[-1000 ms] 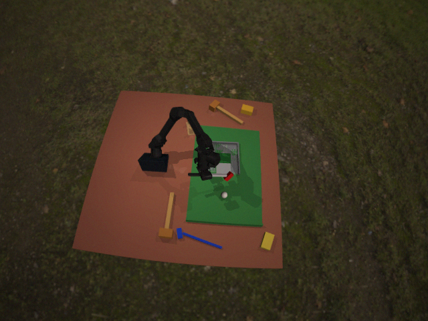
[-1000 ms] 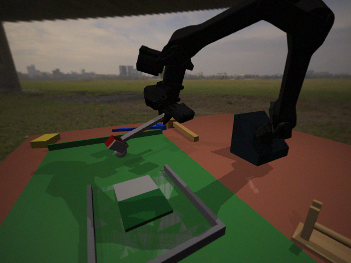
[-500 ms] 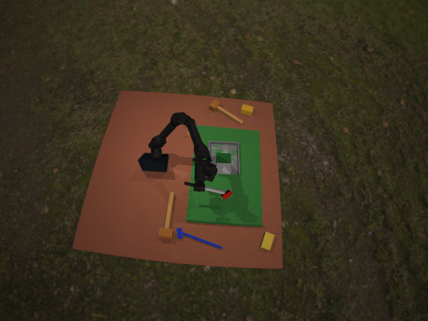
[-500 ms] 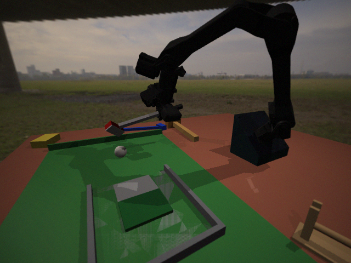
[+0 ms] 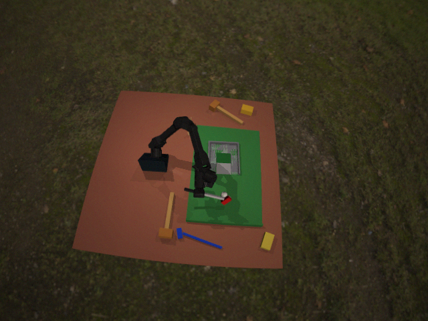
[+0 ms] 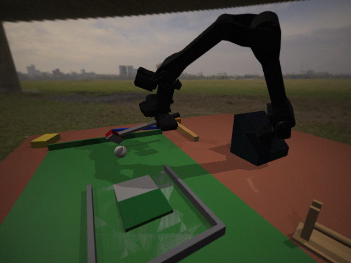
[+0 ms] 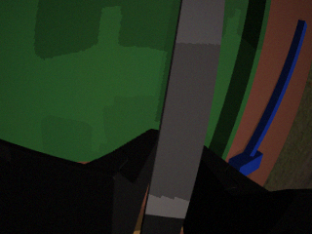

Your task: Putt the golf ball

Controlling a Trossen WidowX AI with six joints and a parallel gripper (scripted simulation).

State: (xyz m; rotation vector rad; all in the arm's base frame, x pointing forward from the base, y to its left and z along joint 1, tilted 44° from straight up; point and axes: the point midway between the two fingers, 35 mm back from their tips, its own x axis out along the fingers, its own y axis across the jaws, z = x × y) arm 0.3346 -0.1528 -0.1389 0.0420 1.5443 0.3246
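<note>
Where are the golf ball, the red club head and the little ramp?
golf ball (image 6: 120, 151): exterior view, middle of the white ball.
red putter (image 6: 114, 137): exterior view, on its head.
ramp (image 6: 135, 188): exterior view, grey sloped face.

Matte black arm on a dark block base

The arm (image 6: 241, 30) is uniformly black, built of thick rounded links with bulkier housings at the joints. Its base (image 5: 153, 162) is a dark, navy-tinged box. A boxy black module sits near the wrist. The gripper (image 6: 165, 122) is equally black, blocky, showing no markings, cables or screws.
</note>
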